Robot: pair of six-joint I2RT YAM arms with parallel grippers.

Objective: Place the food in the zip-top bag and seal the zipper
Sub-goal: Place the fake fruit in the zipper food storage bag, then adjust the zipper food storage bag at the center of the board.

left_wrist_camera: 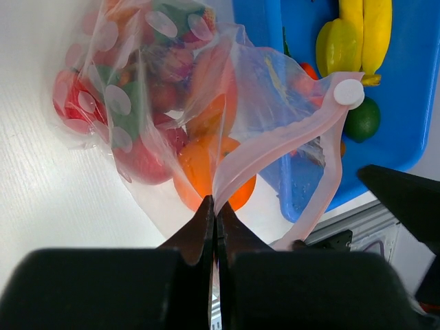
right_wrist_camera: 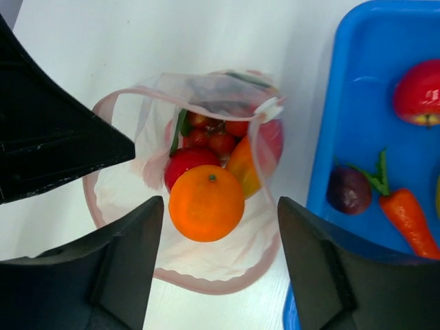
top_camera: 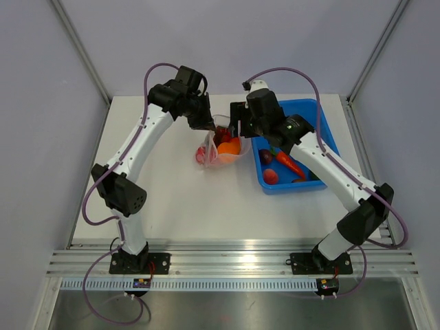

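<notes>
Several pieces of food, orange [right_wrist_camera: 206, 203] included, sit in the zip-top bag [right_wrist_camera: 206, 261] on the surface [right_wrist_camera: 137, 41] beside the tray [right_wrist_camera: 330, 103]. Not yet bagged: carrot [right_wrist_camera: 405, 213], banana [left_wrist_camera: 375, 34]. The left tool [left_wrist_camera: 215, 213] pinches the zipper [left_wrist_camera: 275, 148], unsealed; right tool [right_wrist_camera: 220, 206] open, empty, over the mouth.

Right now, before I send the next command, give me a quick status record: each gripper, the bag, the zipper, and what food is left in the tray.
left gripper: shut on the zipper, holding the bag mouth up
right gripper: open, over the bag mouth, fingers either side of the orange, not touching it
zip-top bag: mouth open, orange on top of red food inside
zipper state: unsealed
blue tray: holds carrot, purple fruit, red apple, banana, lime
</notes>
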